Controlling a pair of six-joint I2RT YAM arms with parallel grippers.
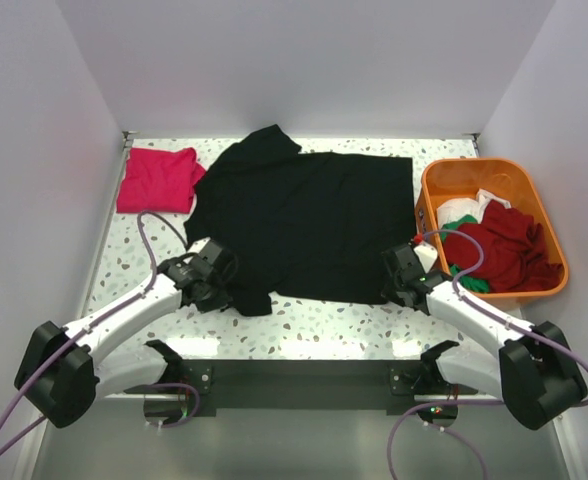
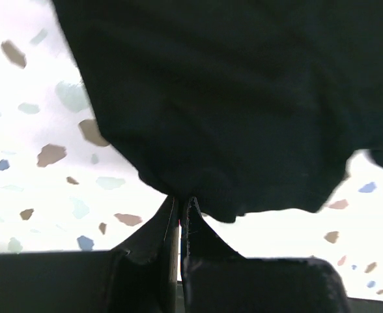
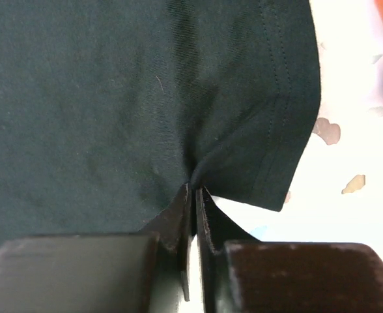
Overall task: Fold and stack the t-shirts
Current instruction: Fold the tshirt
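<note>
You're clamping left gripper (image 2: 182, 203) and right gripper (image 3: 193, 190) fully closed on the black t-shirt's (image 1: 304, 215) near corners, probably keeping that edge taut for folding.

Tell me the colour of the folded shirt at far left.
Pink-red folded shirt, best in top external.

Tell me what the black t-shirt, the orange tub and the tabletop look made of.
Black t-shirt: soft matte knit cloth, probably cotton; it puckers and shows a stitched hem. Orange tub: smooth moulded plastic, slightly glossy. Tabletop: white speckled terrazzo look; stone or laminate, cannot tell.
</note>
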